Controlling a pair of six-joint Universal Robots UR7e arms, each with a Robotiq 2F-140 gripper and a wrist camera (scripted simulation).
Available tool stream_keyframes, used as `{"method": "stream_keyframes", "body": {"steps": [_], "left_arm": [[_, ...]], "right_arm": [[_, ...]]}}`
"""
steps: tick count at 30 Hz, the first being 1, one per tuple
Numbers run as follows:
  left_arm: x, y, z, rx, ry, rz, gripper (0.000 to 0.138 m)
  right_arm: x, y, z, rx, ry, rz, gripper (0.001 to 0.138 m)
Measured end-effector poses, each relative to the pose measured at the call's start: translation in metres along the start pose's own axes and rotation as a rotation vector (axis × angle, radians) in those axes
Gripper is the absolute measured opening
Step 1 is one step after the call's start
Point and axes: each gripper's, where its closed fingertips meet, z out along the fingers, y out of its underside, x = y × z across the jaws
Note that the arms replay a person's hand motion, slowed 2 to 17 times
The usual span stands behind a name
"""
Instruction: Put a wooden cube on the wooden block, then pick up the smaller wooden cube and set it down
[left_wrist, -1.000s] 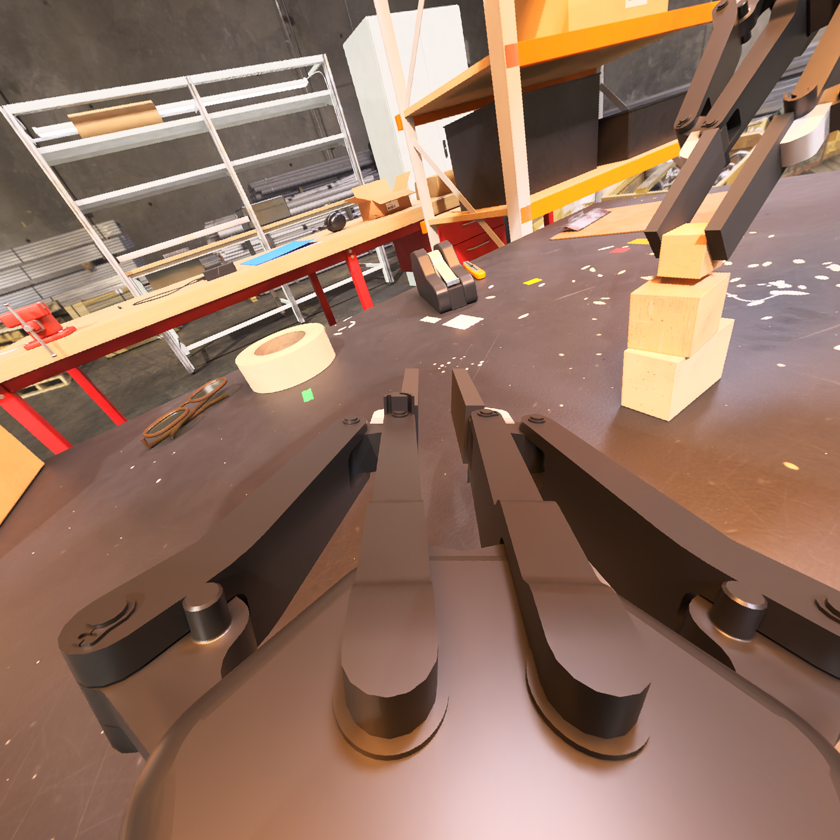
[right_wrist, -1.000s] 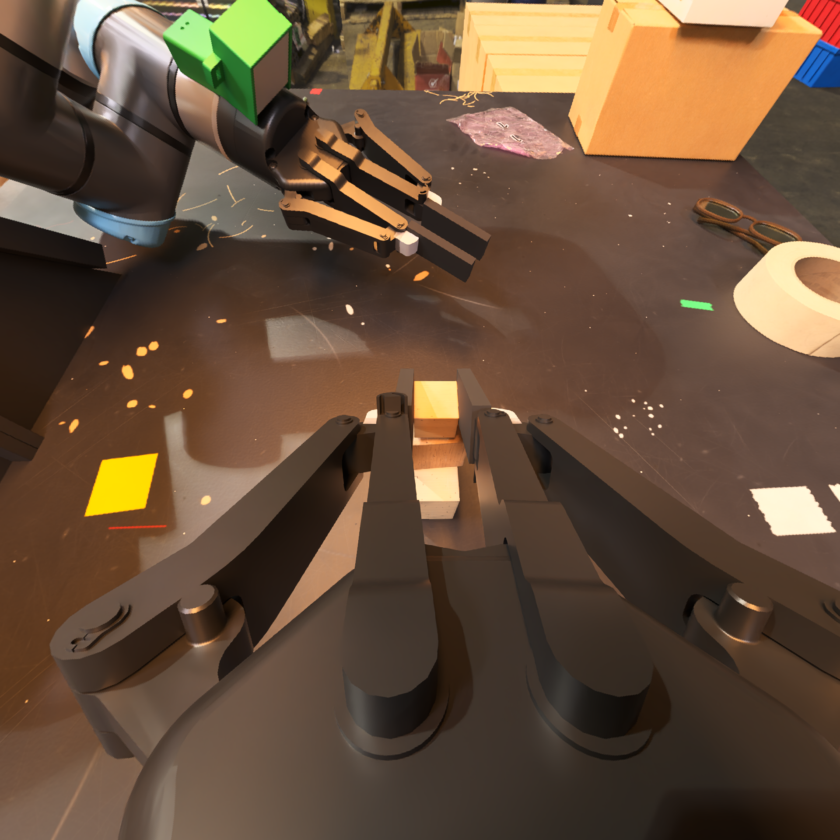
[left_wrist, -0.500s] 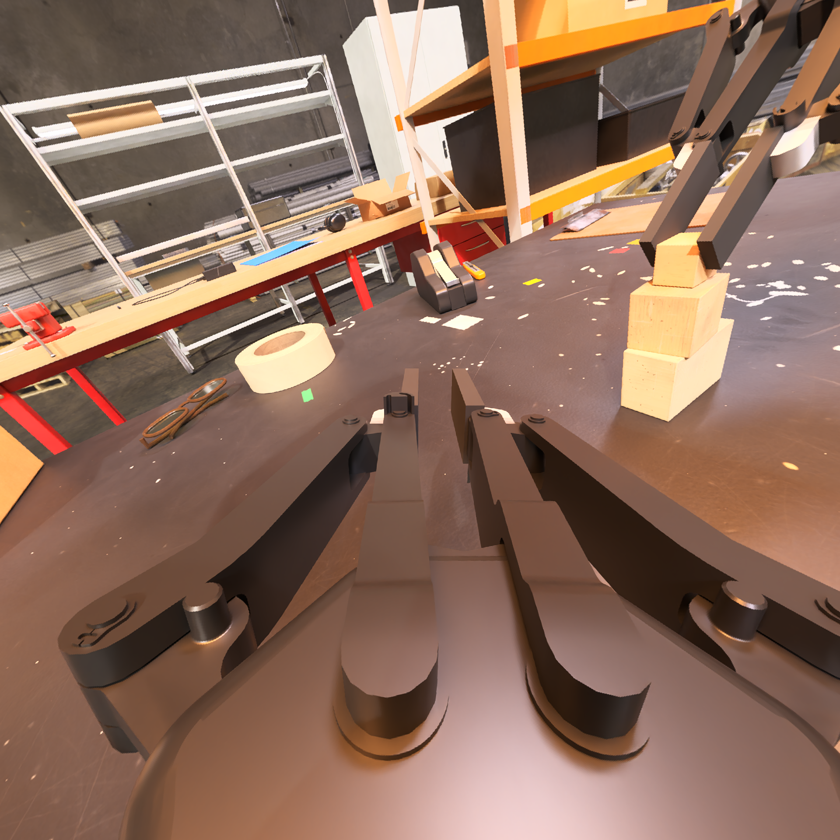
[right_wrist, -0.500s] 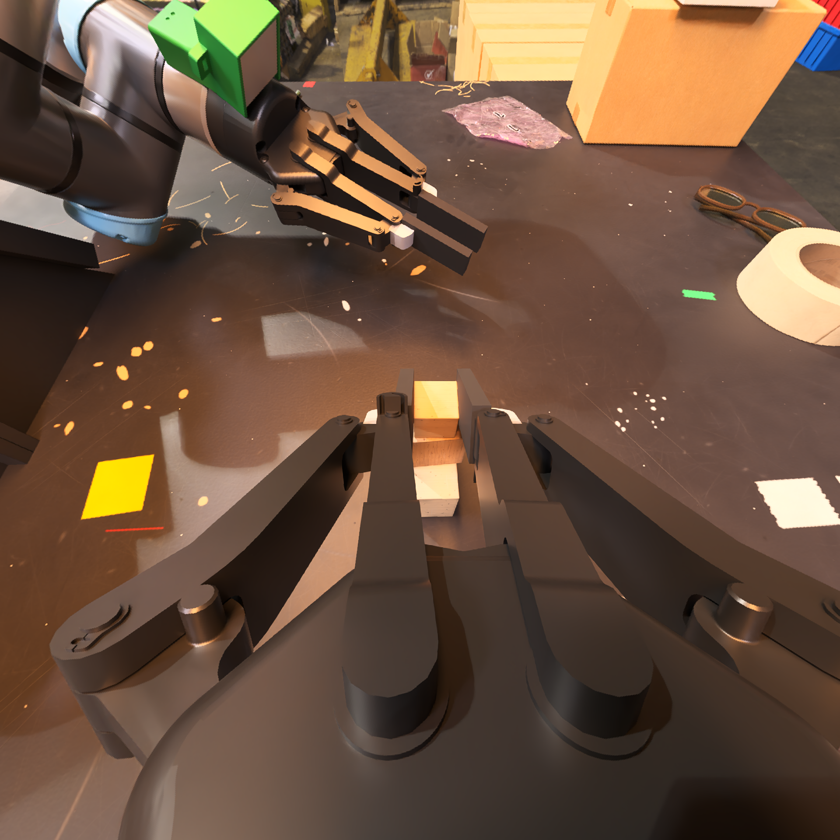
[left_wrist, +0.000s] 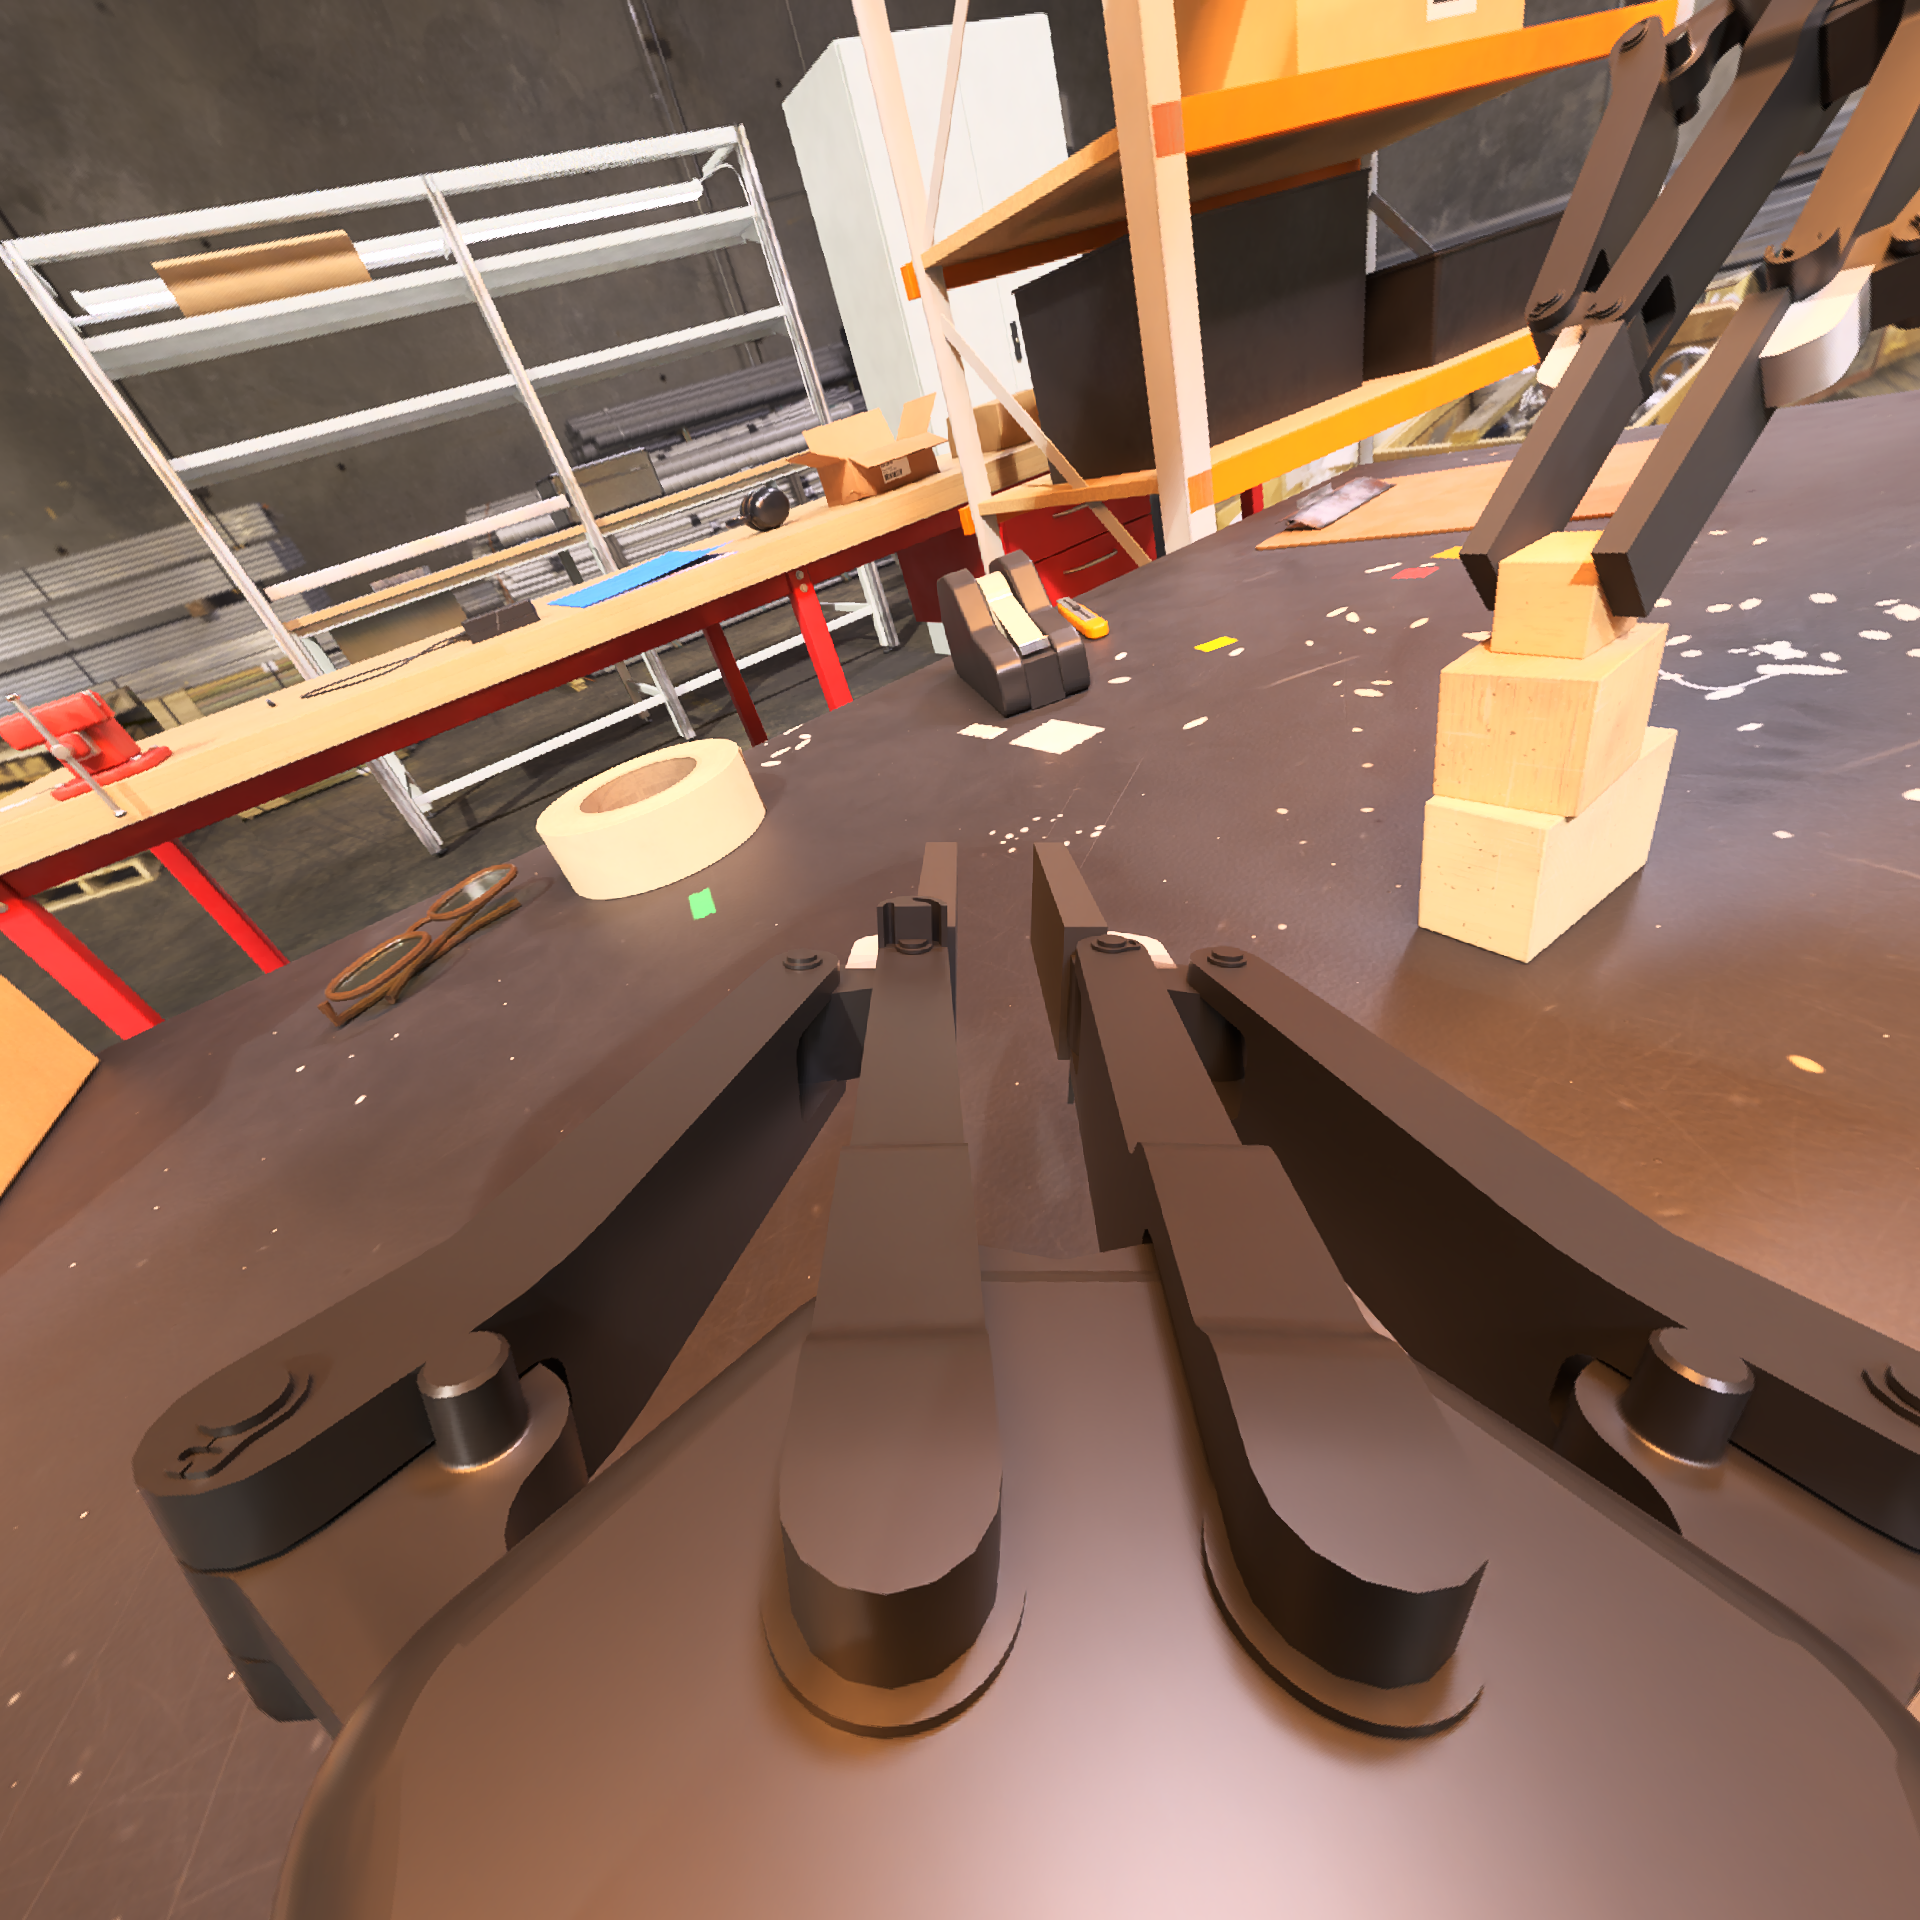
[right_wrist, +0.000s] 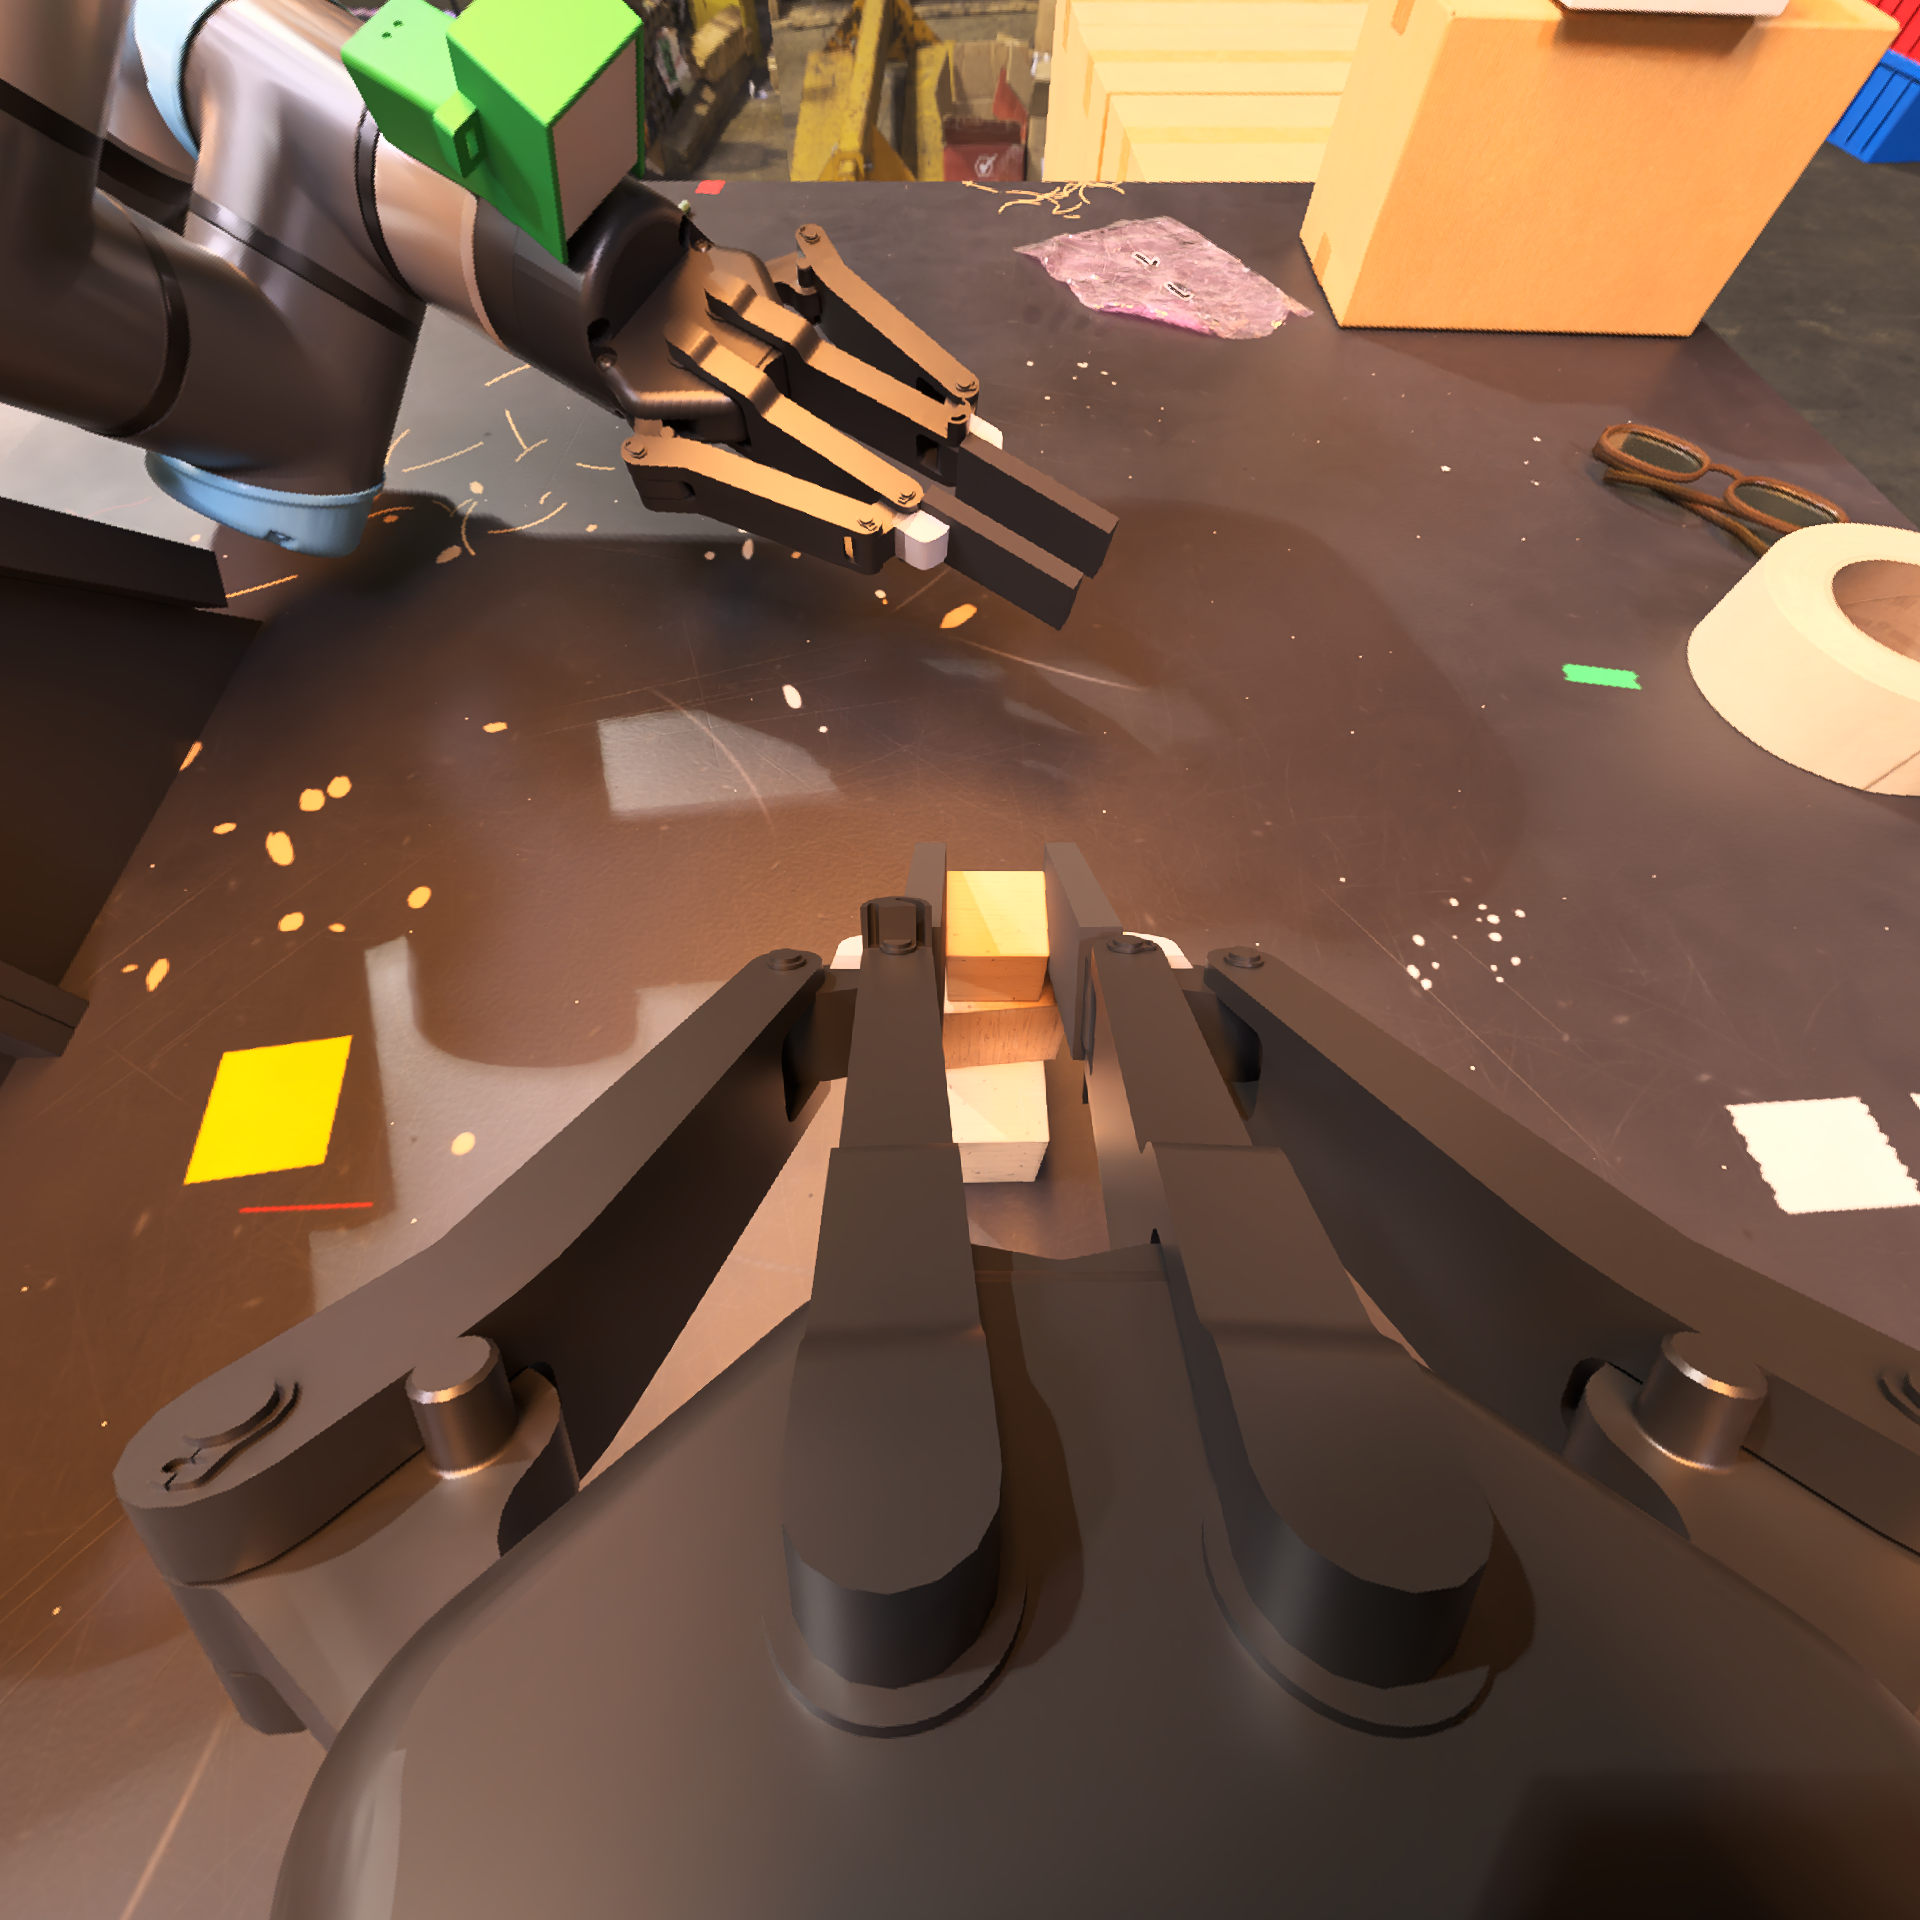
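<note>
A three-piece wooden stack stands on the dark table: a pale wooden block at the bottom, a larger cube on it, and the smaller cube on top. My right gripper is shut on the smaller cube, whose underside rests on the larger cube. It reaches down from the upper right in the left wrist view. My left gripper is empty, its fingers a narrow gap apart, hovering above the table left of the stack. It also shows in the right wrist view.
A roll of tape and brown glasses lie left of my left gripper. A tape dispenser stands farther back. A cardboard box and a purple bag sit at the table's far side.
My right gripper came down a little with the smaller cube, which went from slightly tilted to sitting flat on the larger cube. The left gripper has not moved.
</note>
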Motion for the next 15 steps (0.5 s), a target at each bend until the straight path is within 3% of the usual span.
{"method": "stream_keyframes", "body": {"steps": [15], "left_arm": [[0.0004,0.0,0.0002,-0.001,0.001,0.002,0.02]], "right_arm": [[-0.0007,0.0002,-0.0003,-0.003,-0.006,0.004,0.025]]}}
